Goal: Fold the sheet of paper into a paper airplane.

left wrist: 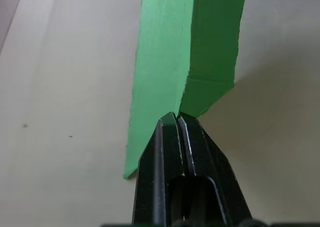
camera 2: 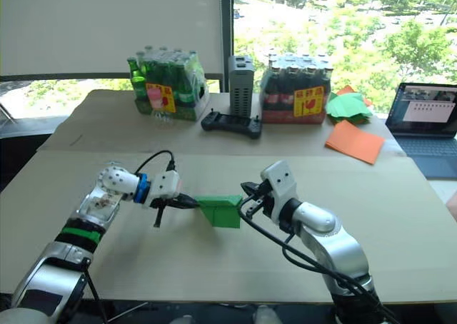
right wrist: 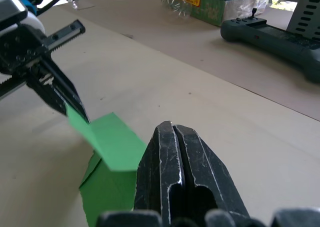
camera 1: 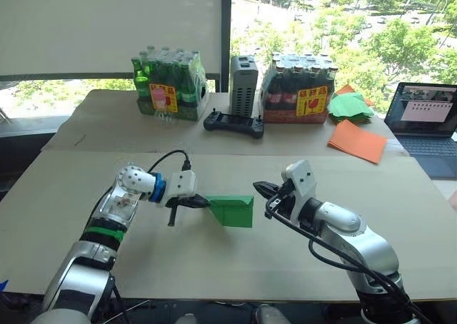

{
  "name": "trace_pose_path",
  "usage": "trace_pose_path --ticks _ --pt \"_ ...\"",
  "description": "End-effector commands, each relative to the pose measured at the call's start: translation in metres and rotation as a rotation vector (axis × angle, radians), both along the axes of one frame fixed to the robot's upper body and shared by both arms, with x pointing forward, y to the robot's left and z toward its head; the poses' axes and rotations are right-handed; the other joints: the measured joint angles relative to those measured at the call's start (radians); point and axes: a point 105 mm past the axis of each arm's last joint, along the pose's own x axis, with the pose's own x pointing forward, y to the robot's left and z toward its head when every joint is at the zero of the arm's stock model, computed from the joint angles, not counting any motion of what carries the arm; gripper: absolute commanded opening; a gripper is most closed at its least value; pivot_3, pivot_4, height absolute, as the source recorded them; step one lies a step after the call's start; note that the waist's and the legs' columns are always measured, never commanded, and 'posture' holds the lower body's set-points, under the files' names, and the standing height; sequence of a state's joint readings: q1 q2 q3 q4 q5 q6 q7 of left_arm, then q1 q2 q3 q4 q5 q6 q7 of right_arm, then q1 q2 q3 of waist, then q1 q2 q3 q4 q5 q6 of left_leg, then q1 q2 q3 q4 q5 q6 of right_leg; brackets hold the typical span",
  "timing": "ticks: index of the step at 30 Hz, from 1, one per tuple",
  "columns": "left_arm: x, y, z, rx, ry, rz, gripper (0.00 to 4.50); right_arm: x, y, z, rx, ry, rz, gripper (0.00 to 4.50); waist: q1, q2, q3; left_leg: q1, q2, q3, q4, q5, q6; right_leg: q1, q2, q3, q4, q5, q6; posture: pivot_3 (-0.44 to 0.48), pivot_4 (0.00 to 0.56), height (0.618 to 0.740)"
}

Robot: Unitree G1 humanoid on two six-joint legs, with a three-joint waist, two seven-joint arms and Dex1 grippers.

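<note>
Paper airplane (camera 1: pixel 233 210) — bright green, partly folded, at the centre of the near table (camera 1: pixel 64 217), between the two grippers; one edge is raised off the board, the rest hangs down towards it.

Left gripper (camera 1: pixel 201 203) — at 9 o'clock of the paper; its black fingers (left wrist: pixel 172 137) are pressed together on the paper's raised left corner, holding it.

Right gripper (camera 1: pixel 258 189) — at 3 o'clock of the paper, just beside its right edge; the fingers lie closed against each other with nothing seen between them. Whether they touch the paper cannot be told.

Far table, 12 o'clock of the paper:
- black handheld controller (camera 1: pixel 233 123), lying flat
- grey upright box (camera 1: pixel 243 85), behind the controller
- shrink-wrapped pack of green bottles (camera 1: pixel 170 87), towards 11 o'clock
- shrink-wrapped pack of dark bottles (camera 1: pixel 298 88), towards 1 o'clock
- heap of green folded papers (camera 1: pixel 350 105), then a stack of orange sheets (camera 1: pixel 357 141) — both towards 2 o'clock

Laptop (camera 1: pixel 426 120) — open, at the far right.
</note>
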State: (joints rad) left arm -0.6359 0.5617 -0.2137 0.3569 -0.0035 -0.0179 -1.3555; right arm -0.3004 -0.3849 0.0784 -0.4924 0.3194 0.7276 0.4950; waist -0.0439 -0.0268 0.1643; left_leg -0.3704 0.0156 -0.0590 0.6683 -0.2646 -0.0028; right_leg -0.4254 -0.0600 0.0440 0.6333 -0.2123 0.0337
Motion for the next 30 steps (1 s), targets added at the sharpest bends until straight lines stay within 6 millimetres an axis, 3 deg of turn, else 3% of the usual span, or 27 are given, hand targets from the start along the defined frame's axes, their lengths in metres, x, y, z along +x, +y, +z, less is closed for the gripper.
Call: trace_pose_path --ticks 1,3,6,10,13,18,22,30 --pt "-0.004 -0.012 0.011 -0.014 -0.065 0.018 0.54 -0.006 0.007 0.011 -0.011 -0.067 0.07 0.0 0.002 0.0 0.0 0.0 0.0 0.0 0.0 0.0 0.0 0.0 0.0 0.0 0.0 0.0 0.0 0.0 0.15 0.74" --pt "-0.006 -0.012 0.01 0.002 -0.07 0.021 1.15 -0.006 0.008 0.011 -0.006 -0.069 0.088 0.6 0.002 0.0 0.0 0.001 0.0 0.0 0.001 0.0 0.0 0.001 0.0 0.0 0.001 0.0 0.0 0.0 0.15 0.74" --pt "-0.007 -0.005 0.027 -0.026 -0.073 0.038 2.13 -0.01 0.006 0.005 -0.086 -0.087 0.164 1.52 0.001 0.0 0.0 0.001 0.0 0.0 0.001 0.0 0.0 0.001 0.0 0.0 0.001 0.0 0.0 0.0 0.15 0.74" --pt "-0.014 0.007 0.038 -0.054 -0.04 0.058 2.18 -0.012 0.008 0.004 -0.149 -0.127 0.237 2.93 -0.004 0.0 0.0 0.001 0.0 0.001 0.0 0.0 0.0 0.0 0.0 0.0 0.001 0.0 0.0 0.0 0.15 0.74" --pt "-0.019 0.028 0.048 -0.113 0.022 0.136 2.18 -0.021 0.018 -0.002 -0.233 -0.174 0.352 3.92 -0.006 0.0 0.0 0.001 0.0 0.001 0.0 0.0 0.0 0.0 0.001 0.001 0.001 0.0 0.0 0.0 0.15 0.74" --pt "-0.03 0.044 0.052 -0.183 0.08 0.23 2.18 -0.022 0.023 -0.011 -0.275 -0.201 0.396 3.92 -0.001 0.0 0.0 0.001 0.0 0.001 0.0 0.0 0.0 0.0 0.0 0.0 0.001 0.0 0.0 0.0 0.15 0.74" --pt "-0.039 0.045 0.04 -0.263 0.133 0.319 2.18 -0.016 0.02 -0.021 -0.296 -0.191 0.387 3.92 0.004 0.0 0.0 0.001 0.0 0.001 0.0 0.0 0.0 0.001 0.0 0.0 -0.001 0.0 0.0 0.0 0.15 0.74" --pt "-0.042 0.044 0.033 -0.301 0.161 0.368 2.18 -0.016 0.023 -0.034 -0.244 -0.155 0.423 1.32 0.002 0.0 0.0 0.002 0.0 0.001 0.0 0.0 0.0 0.001 0.0 0.001 0.0 0.0 -0.001 0.0 0.15 0.74"
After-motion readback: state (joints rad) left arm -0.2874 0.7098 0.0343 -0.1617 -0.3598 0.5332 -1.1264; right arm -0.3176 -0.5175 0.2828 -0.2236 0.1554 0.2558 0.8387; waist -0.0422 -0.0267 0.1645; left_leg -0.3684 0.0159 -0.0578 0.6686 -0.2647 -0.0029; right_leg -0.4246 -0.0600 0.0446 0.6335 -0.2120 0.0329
